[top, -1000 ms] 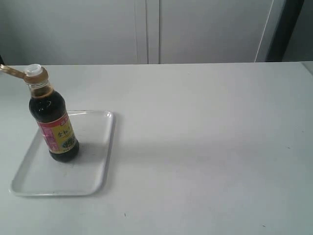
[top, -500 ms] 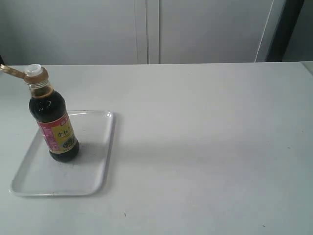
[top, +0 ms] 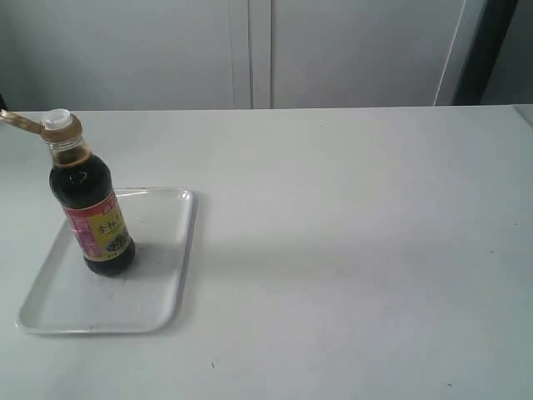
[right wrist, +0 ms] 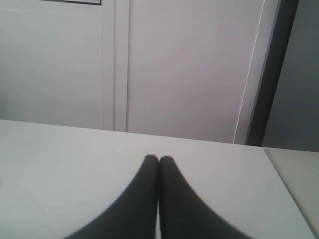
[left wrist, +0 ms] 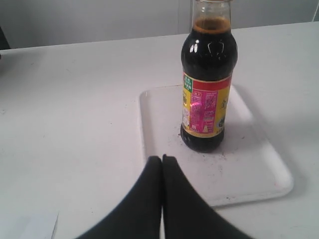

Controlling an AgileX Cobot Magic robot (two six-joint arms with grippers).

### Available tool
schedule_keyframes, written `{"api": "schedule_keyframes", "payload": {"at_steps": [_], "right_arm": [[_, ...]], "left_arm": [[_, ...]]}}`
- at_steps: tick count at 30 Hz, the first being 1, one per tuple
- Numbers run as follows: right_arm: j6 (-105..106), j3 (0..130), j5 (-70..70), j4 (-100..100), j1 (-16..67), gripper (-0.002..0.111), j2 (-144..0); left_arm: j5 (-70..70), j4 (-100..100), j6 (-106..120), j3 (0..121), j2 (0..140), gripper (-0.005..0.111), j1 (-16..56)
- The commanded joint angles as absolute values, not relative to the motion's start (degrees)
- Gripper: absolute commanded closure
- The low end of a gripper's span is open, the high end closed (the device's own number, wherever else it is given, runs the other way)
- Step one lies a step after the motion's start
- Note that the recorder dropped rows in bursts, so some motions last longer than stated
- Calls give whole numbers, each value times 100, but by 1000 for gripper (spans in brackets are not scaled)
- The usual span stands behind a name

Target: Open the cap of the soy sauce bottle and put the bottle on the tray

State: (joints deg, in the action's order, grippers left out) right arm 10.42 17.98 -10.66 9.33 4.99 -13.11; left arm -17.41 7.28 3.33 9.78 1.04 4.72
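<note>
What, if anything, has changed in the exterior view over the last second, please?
Nothing has visibly changed. The soy sauce bottle stands upright on the tray exactly as before, its cap flipped open with the lid hanging off to one side. Neither arm appears in the exterior view; both wrist views show the left claw and right claw shut and empty.

Soy sauce bottle (left wrist: 207, 94) upright on tray (left wrist: 259, 169), jaws closed nearby
</note>
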Motion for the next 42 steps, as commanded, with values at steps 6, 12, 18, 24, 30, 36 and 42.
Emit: {"api": "schedule_keyframes", "payload": {"at_steps": [6,12,18,24,30,36,42], "right_arm": [[1016,1760,-1014,947,456,108,-1278],[1016,1760,-1014,947,456,108,-1278],[1016,1760,-1014,947,456,108,-1278],[1016,1760,-1014,947,456,108,-1278],[919,1760,-1014,957,456,108,-1278],[919,1760,-1014,957,456,108,-1278],[919,1760,-1014,957,456,108,-1278]], "left_arm": [[-1506,720,151,482,0,107,471],[-1325,720,90,189,0,107,471],[-1325,740,-70,0,0,107,471],[-1313,763,-106,0,0,107,471],[-1313,763,-117,0,0,107,471],[-1313,763,-131,0,0,107,471],[-1313,763,-131,0,0,107,471]]}}
